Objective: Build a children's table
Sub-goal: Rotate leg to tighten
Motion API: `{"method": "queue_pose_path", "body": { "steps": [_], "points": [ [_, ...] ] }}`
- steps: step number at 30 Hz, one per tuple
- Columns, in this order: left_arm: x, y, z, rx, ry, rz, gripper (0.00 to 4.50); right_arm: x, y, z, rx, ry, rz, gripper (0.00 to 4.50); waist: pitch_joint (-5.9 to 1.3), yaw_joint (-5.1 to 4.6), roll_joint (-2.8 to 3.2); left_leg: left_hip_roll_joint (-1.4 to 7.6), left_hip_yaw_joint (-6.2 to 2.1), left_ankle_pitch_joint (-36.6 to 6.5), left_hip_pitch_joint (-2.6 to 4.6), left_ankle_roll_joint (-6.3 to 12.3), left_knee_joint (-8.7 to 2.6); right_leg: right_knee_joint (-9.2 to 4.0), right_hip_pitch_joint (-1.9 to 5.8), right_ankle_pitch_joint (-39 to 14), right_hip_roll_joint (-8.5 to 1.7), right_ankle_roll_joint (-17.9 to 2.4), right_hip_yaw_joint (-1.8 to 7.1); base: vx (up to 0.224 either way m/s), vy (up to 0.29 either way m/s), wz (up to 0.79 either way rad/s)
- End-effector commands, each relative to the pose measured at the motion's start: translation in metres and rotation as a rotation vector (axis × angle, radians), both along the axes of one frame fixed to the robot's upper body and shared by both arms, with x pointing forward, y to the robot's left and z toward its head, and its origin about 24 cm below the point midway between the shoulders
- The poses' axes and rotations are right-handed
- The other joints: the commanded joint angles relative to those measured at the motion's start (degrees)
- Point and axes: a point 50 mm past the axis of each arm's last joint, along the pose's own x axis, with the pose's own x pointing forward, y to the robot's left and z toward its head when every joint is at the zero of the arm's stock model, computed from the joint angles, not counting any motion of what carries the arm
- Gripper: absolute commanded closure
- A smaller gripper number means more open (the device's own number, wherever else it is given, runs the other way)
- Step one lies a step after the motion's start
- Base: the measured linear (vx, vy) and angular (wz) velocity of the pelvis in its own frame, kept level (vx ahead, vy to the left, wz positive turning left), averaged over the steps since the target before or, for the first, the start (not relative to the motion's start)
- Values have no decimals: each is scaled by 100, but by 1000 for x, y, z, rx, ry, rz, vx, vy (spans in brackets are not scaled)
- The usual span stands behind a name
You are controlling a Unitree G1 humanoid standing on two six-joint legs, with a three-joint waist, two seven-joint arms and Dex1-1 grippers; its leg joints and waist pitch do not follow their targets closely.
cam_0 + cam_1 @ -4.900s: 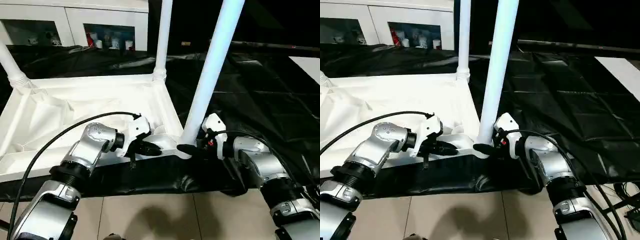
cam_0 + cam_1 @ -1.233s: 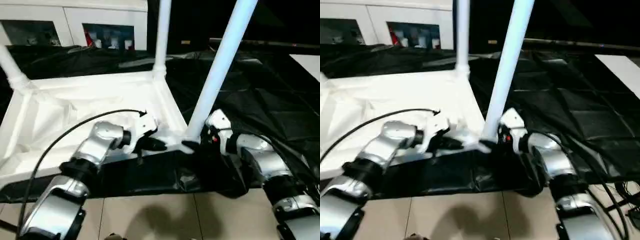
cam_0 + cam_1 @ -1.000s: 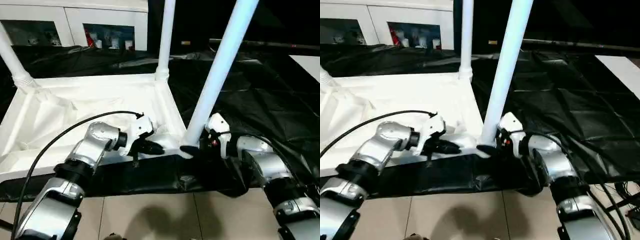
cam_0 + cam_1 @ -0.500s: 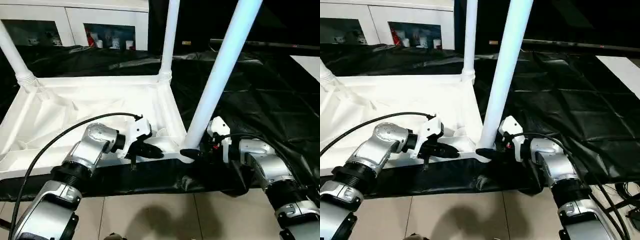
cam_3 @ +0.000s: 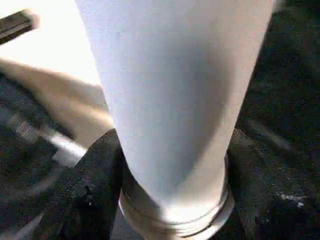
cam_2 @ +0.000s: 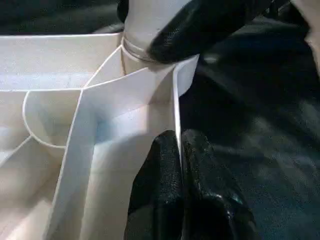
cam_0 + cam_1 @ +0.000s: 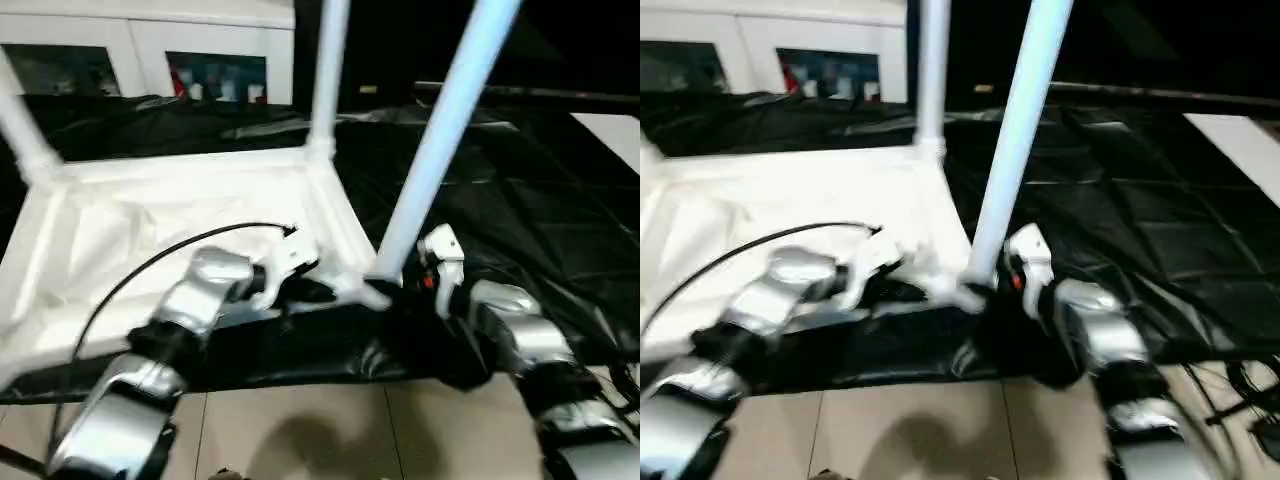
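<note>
The white tabletop [image 7: 180, 200] lies underside up on a black sheet. Two white legs stand in its far corner sockets, one at the left [image 7: 20, 130] and one at the right [image 7: 325, 80]. A third leg [image 7: 440, 140] rises tilted from the near right corner socket [image 6: 145, 30]. My right gripper [image 7: 385, 295] is shut on this leg's base, with a black finger [image 5: 85, 200] pressed against each side. My left gripper [image 7: 318, 292] is shut on the tabletop's thin rim wall [image 6: 175, 100] beside that socket, its fingertips [image 6: 170, 160] pinching the edge.
A white cabinet with glass doors [image 7: 150, 50] stands behind. The black sheet [image 7: 520, 200] spreads out to the right, with a white panel [image 7: 610, 130] at its far right. Tiled floor [image 7: 300, 430] lies below the tabletop's near edge.
My right gripper's fingers have closed in around the base of the near right leg. The head view has shifted. The left gripper keeps its pinch on the rim.
</note>
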Motion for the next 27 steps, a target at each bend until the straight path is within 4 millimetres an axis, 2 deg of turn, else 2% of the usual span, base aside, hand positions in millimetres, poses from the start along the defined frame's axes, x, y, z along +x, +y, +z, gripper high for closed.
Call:
{"method": "queue_pose_path", "body": {
  "steps": [1, 2, 4, 5, 9, 11, 13, 15, 16, 20, 21, 23, 24, 27],
  "points": [
    [5, -28, -2, -29, -31, 95, 450, 2, 5, -22, -60, 113, -209, 185, -309, -21, 52, 150, -102, -1662, 117, -64, -414, -534, 159, -2113, -310, -1011, 232, 0, 0, 0],
    [6, -37, -1, -33, -38, 121, 450, 7, 11, -21, -60, 119, -272, 185, -308, -70, 46, 143, -109, -1718, 97, -134, -424, -539, 161, -2167, -291, -984, 224, 0, 0, 0],
    [7, -48, -1, -35, -45, 139, 450, 12, 20, -19, -55, 124, -332, 185, -317, -101, 33, 135, -109, -1805, 104, -155, -419, -558, 151, -2209, -283, -962, 217, 0, 0, 0],
    [7, -51, -1, -35, -47, 141, 450, 13, 23, -18, -56, 124, -346, 185, -322, -99, 50, 134, -112, -1818, 107, -148, -419, -562, 149, -2189, -293, -961, 218, 0, 0, 0],
    [7, -56, 0, -24, -66, 129, 450, 19, 35, -9, -103, 49, -319, 185, -329, -83, 31, 118, -96, -1766, 75, 11, -408, -577, 158, -2033, -286, -926, 217, 0, 0, 0],
    [8, -54, 0, -20, -74, 124, 450, 20, 41, -4, -48, 28, -283, 130, -327, -78, 14, 121, -96, -1724, 64, 68, -410, -576, 167, -2008, -286, -927, 211, 0, 0, 0],
    [9, -49, -1, -12, -78, 121, 450, 21, 43, -1, 0, 16, -271, 116, -331, -73, 27, 128, -101, -1658, 51, 91, -414, -562, 178, -1945, -292, -948, 210, 0, 0, 0],
    [10, -45, -2, -5, -83, 117, 450, 21, 44, 1, 14, -1, -247, 96, -328, -75, 14, 135, -103, -1648, 45, 118, -421, -555, 175, -1906, -290, -974, 206, 0, 0, 0],
    [8, -40, -3, -6, -79, 95, 450, 21, 41, 6, 19, -31, -210, 73, -328, -71, 0, 140, -100, -1637, 48, 126, -422, -550, 175, -1866, -294, -993, 209, 0, 0, 0],
    [7, -32, -4, -3, -61, 65, 450, 19, 34, 14, 20, -66, -111, 72, -328, -55, -4, 143, -96, -1588, 30, 215, -416, -544, 192, -1805, -301, -1011, 213, 0, 0, 0],
    [6, -23, -4, -2, -54, 50, 450, 13, 21, 21, 0, -108, 7, 72, -330, -33, -6, 146, -96, -1489, 25, 247, -417, -539, 215, -1648, -291, -1007, 212, 0, 0, 0],
    [6, -17, -4, -6, -48, 32, 450, 7, 7, 24, -37, -128, 69, 72, -351, -14, 2, 157, -82, -1264, 24, 385, -385, -472, 225, -1171, -291, -1146, 219, 0, 0, 0],
    [6, -17, -4, -6, -48, 32, 450, 7, 7, 24, -37, -128, 69, 72, -347, -14, -4, 151, -82, -1215, 7, 411, -386, -469, 233, -1109, -285, -1160, 215, 0, 0, 0],
    [3, -4, -1, -16, -33, -51, 450, -8, -25, 26, -139, -138, 195, 72, -352, -2, 6, 160, -77, -1179, 22, 451, -373, -468, 245, -1011, -286, -1239, 213, 0, 0, 0]
  ]
}}
